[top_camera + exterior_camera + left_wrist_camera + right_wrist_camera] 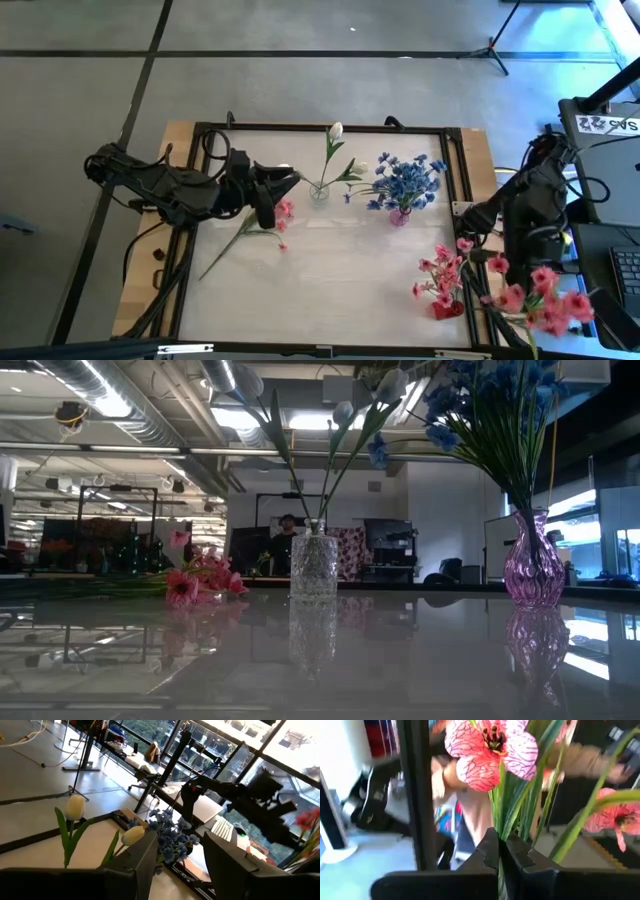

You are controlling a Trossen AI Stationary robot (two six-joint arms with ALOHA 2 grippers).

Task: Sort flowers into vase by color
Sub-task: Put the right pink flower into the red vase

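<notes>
Left pincer [290, 178] hovers near the clear vase [319, 191], high above the pink sprig [283, 212] lying flat on the counter [330, 270]. Its fingers [227, 862] stand spread w/ nothing between them, and the wrist cam looks straight through the gap at the white buds [75, 807] and the blue blooms [170, 832]. My guess: it's parked here because the loose pink sprig is the next pick, w/ stem running back toward the counter's left front.

Right pincer [501, 851] sits off the counter's right edge, fingers pressed together on green stems — pinching the pink bunch [545, 300], which hangs out past the right front corner. Probably held there en route to the red vase [447, 308], which already carries pink blooms at the right front.

Sorting so far looks colour-true: white buds in the clear vase at rear centre, blue cluster in the purple vase [533, 572] just to its right.

Flowers are artificial — thin green stems, long narrow leaves. Pink ones up close show veined petals w/ dark centres [491, 750]; white ones are closed single buds.
</notes>
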